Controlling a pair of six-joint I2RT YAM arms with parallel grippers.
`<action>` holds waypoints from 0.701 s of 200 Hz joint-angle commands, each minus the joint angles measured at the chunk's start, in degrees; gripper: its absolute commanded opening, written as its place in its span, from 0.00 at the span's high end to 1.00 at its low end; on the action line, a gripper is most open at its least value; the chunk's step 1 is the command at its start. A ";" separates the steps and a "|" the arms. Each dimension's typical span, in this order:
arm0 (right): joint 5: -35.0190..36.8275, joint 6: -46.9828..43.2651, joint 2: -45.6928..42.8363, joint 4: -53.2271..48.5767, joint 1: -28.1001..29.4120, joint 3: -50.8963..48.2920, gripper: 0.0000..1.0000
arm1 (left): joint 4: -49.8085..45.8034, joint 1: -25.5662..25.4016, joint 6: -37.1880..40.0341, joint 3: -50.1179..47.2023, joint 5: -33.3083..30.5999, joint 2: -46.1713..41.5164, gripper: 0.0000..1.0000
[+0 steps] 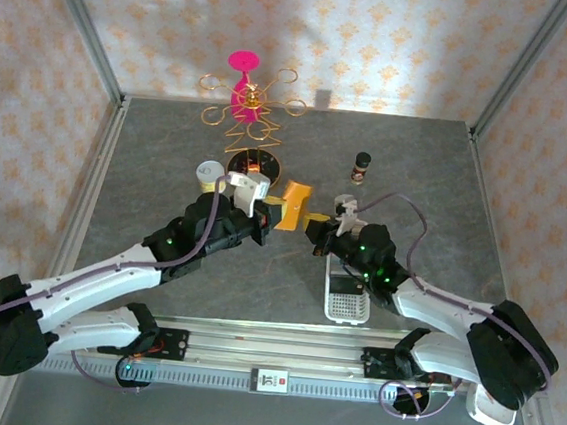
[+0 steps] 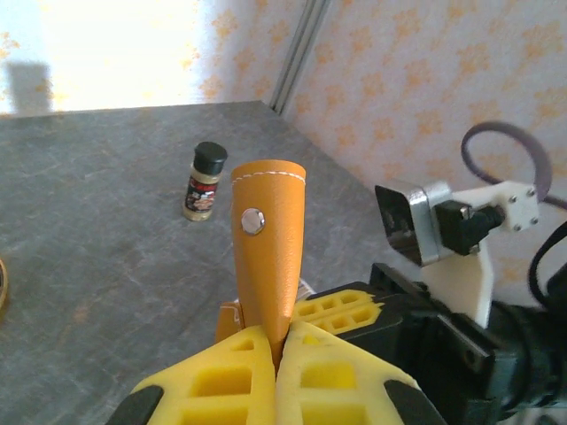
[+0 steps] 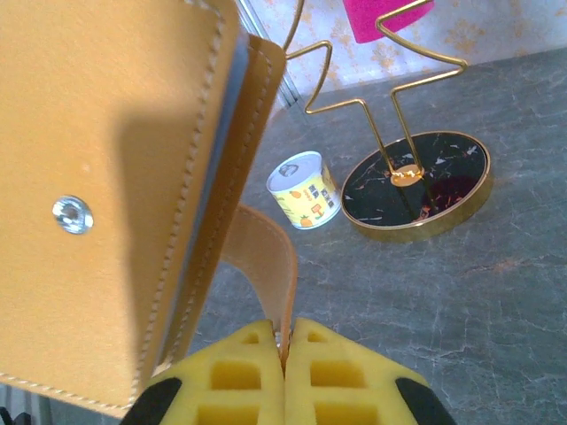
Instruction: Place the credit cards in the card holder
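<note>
The left gripper (image 2: 276, 343), clamped shut on the cover, and the right gripper (image 3: 285, 341), closed on an orange strap (image 3: 266, 257), hold the card holder (image 1: 294, 206) between them above the middle of the table (image 1: 447, 188).

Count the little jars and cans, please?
2. A spice jar stands toward the back, right of centre; a yellow can stands just left of the stand's dark base. More may be hidden.

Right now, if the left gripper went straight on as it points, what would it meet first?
The left gripper is shut on the card holder's cover, which goes with it. Beyond that, probably the spice jar, slightly left of line; depth is unclear.
</note>
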 commanded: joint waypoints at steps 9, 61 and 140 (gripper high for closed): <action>-2.05 -3.59 -2.17 -3.83 2.56 -0.33 1.00 | 1.19 -0.11 -13.98 -4.66 -2.86 -5.14 1.00; -3.85 -3.84 -1.23 -8.09 4.33 -0.48 1.00 | 16.76 -0.20 -26.87 -19.12 -2.39 -4.36 1.00; -0.54 -5.89 6.02 -14.56 4.33 2.81 1.00 | 26.90 -0.20 -32.34 -23.92 -2.99 10.07 1.00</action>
